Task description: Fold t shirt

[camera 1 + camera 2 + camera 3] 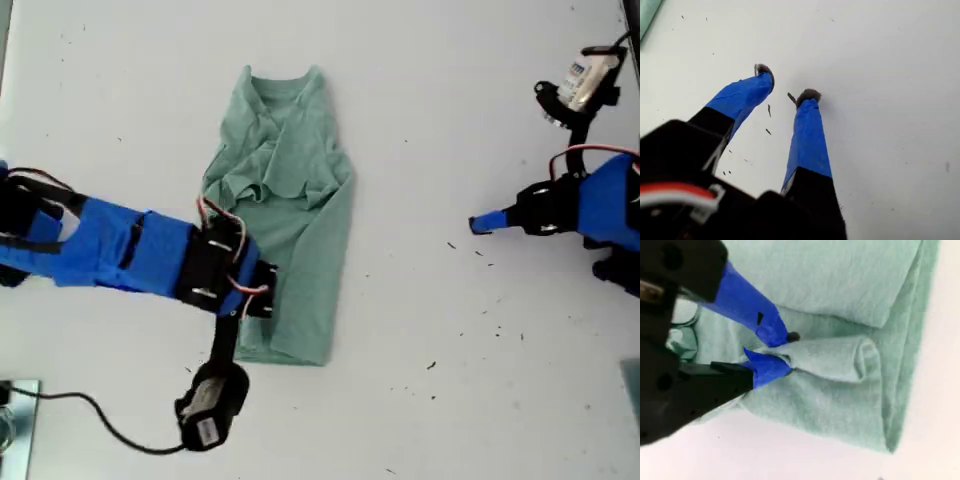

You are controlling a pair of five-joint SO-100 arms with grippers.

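Observation:
The pale green t shirt [300, 230] lies on the white table, folded into a narrow strip with its collar at the far end and a crumpled bunch across its upper half. From the exterior view's left, my second gripper [262, 293] reaches over the shirt's lower edge. Its blue fingers are shut on a pinched fold of the t shirt [840, 360], as the second gripper [786, 351] shows up close. My first gripper [478, 222] hovers at the exterior view's right, well away from the cloth. This first gripper [787, 82] is open over bare table, with only a corner of the t shirt [647, 17] in sight.
Dark specks [480, 320] dot the white table [450, 120] near the first gripper. A black cable [90, 410] runs from the second arm's camera toward a grey object [15, 430] at the exterior view's lower left corner.

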